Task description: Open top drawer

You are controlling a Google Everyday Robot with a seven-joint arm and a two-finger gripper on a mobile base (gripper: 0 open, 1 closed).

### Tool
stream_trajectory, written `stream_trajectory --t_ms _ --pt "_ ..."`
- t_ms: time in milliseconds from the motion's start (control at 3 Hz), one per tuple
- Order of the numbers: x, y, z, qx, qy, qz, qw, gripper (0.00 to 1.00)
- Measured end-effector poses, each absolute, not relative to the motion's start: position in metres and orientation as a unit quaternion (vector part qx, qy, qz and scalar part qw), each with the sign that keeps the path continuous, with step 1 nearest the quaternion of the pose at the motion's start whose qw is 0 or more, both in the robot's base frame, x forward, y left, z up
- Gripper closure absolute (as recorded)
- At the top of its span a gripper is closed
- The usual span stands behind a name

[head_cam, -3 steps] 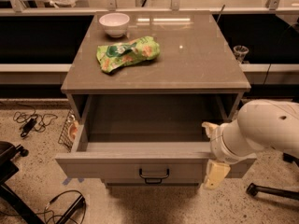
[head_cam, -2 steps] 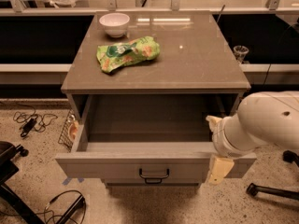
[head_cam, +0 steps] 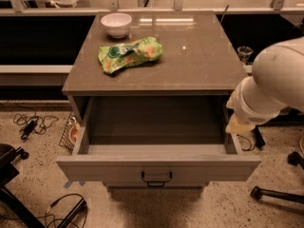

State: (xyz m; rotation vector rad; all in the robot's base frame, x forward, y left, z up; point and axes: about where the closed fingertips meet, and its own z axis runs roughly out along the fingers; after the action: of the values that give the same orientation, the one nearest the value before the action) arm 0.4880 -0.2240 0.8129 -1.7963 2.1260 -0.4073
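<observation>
Top drawer (head_cam: 95, 168): pulled out toward the near side, interior exposed. Gripper (head_cam: 239, 124): just beside the drawer's right wall, outside; opening cannot be told. Tabletop (head_cam: 199, 56): 1 bowl (head_cam: 116, 23), 1 green bag (head_cam: 129, 55).

Warm dim light, pincer (head_cam: 240, 125) at right

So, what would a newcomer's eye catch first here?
The top drawer stands pulled far out at the front. A big white arm fills the right side, its gripper beside the drawer's right wall. On the tabletop sit a green snack bag and a white bowl.
</observation>
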Motion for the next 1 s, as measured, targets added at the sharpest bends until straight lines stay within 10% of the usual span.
stream_trajectory --t_ms 667,1000 --pt "0.54 -0.237 0.76 -0.629 0.754 -0.071 0.175 0.97" --pt "0.555 -0.213 0.708 -0.641 0.747 -0.002 0.176 1.0"
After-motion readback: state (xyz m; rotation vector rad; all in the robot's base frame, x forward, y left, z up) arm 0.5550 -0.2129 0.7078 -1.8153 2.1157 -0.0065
